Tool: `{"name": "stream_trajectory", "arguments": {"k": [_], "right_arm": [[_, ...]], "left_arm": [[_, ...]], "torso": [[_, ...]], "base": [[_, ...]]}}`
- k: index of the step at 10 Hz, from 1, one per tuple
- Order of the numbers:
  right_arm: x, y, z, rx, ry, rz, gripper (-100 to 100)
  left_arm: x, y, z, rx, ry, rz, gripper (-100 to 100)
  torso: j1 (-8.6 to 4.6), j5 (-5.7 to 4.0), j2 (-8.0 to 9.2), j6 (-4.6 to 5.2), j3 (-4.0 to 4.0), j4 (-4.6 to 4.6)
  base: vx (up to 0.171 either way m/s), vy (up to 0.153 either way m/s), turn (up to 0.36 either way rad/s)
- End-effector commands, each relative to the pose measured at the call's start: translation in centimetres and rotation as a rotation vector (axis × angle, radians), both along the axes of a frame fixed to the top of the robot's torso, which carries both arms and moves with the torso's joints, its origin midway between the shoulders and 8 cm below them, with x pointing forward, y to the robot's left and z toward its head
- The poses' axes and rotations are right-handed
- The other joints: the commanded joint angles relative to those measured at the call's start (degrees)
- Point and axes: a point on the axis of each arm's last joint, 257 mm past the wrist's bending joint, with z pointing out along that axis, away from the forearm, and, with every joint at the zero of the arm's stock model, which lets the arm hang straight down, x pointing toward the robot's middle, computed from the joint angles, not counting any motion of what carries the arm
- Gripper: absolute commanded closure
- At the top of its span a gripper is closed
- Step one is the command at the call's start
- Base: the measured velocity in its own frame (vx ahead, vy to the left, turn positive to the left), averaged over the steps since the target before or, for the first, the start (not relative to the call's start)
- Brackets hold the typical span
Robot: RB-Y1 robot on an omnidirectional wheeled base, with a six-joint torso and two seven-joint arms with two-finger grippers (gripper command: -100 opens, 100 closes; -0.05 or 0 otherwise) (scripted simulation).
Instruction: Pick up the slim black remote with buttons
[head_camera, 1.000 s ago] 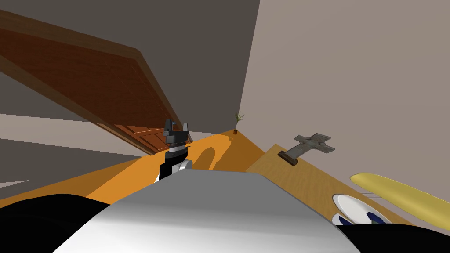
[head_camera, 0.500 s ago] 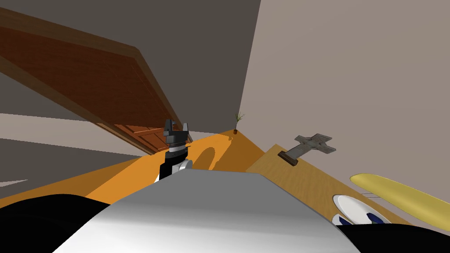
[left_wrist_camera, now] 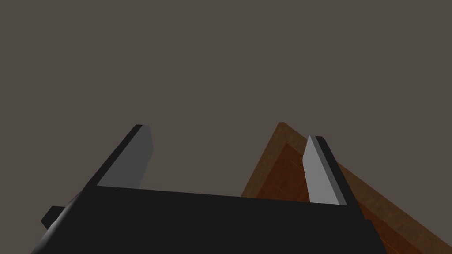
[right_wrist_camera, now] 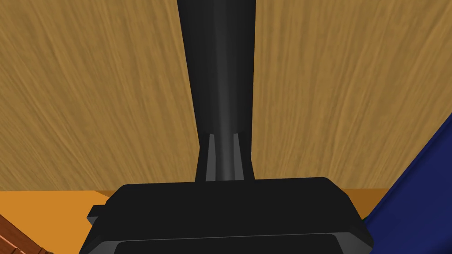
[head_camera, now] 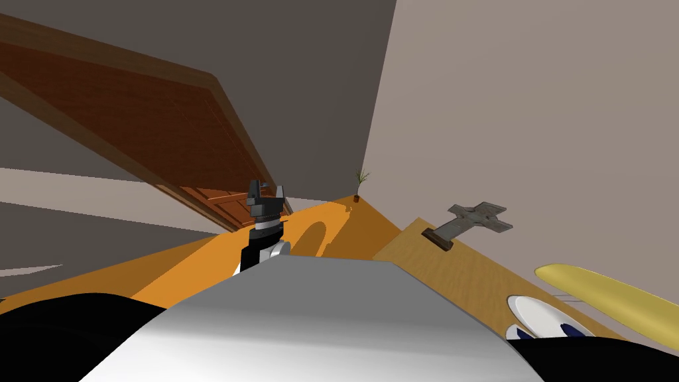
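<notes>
Over the brown wooden table [right_wrist_camera: 88,88] the right gripper [right_wrist_camera: 224,136] has its two thin grey fingers [right_wrist_camera: 210,154] pulled in close, and they squeeze the sides of the slim black remote [right_wrist_camera: 219,66]. The remote is long and dark and sticks straight out from between the fingers, away from the dark gripper box. Its buttons cannot be seen from here. I cannot tell if the remote touches the table top or hangs a bit above it. Near the gripper box, off to one side, is the edge of a dark blue thing [right_wrist_camera: 423,176], and past the table's edge lies the orange floor [right_wrist_camera: 44,207]. From the head view, the left gripper [head_camera: 266,193] is held up in front of the chest, on the left side, with a big brown door [head_camera: 152,126] behind it. Its two fingers [left_wrist_camera: 132,158] stand wide apart and nothing is between them. On the right side of the head view the same table runs along the pale wall. At its far end stands a grey cross-shaped thing [head_camera: 477,219] on a small dark base [head_camera: 437,240]. Closer to me on the table is a white plate [head_camera: 530,310] with dark blue spots on it. Just beside the plate, nearer the wall, is a long yellow thing [head_camera: 597,285]. Far off, where the floor meets the corner of the walls, stands a tiny plant [head_camera: 359,182] in a pot.
</notes>
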Motion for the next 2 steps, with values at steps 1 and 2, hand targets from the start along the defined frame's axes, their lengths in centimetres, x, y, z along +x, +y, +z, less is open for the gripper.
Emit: {"name": "stream_trajectory", "arguments": {"k": [1, 2], "right_arm": [[0.0, 0.0, 0.0, 0.0, 0.0, 0.0, 100], [-0.05, 0.0, -0.02, 0.0, 0.001, 0.001, 0]], "left_arm": [[0.0, 0.0, 0.0, 0.0, 0.0, 0.0, 0], [0.0, 0.0, 0.0, 0.0, 0.0, 0.0, 0]], "torso": [[0.0, 0.0, 0.0, 0.0, 0.0, 0.0], [-0.06, -0.01, -0.03, -0.01, -0.01, 0.0]], "base": [[-0.004, 0.005, -0.004], [0.0, 0.0, 0.0]]}}
